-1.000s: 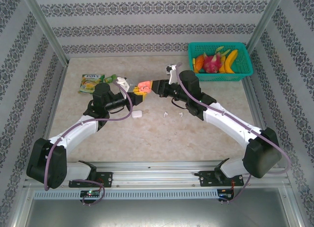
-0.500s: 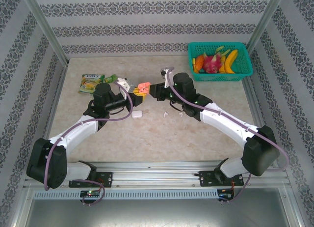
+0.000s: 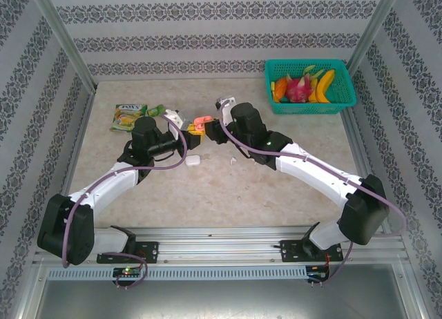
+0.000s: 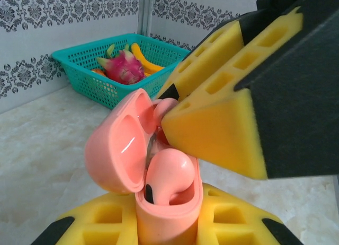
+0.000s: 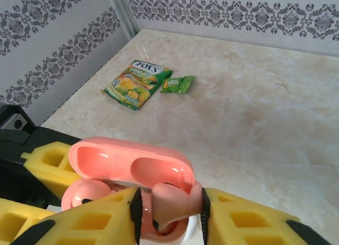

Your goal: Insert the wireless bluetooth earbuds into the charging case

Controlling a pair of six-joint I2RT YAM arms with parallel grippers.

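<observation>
Both arms reach in from the near edge and meet over the middle of the table [image 3: 207, 201]. I see the left arm [image 3: 114, 177] bent at the elbow and angled up to the right. The right arm [image 3: 311, 168] is stretched long and angled up to the left. Their wrists are almost nose to nose.

Count:
- **Cases:** two. One pink charging case [image 4: 169, 213] is held off the table, and one white case [image 3: 193, 160] lies on the marble just below the left wrist.
- **Pink earbuds:** two, both at the pink charging case.
- **White earbuds:** two white earbuds [image 3: 233, 160], small specks on the table near the right arm, one mostly hidden by it, too small to describe further.
- **Other items:** one teal basket [image 3: 311, 106] of fruit at the far right corner, and one sweets packet [image 5: 136, 83] with one green wrapper [image 5: 177, 84] just beside it at the far left.

The left gripper [image 3: 188, 127] is closed tight on the lower body of the pink charging case, a yellow pad on either side. The case stands upright with its lid [image 4: 116, 149] hinged open. The seated earbud [image 4: 168, 175] rests in one well.

The right gripper [image 3: 209, 129] has its fingers a narrow gap apart. The second earbud [image 5: 170, 200] sits between them at the mouth of the case, just under the lid and touching one pad. I cannot tell whether it is clamped or merely resting there.
</observation>
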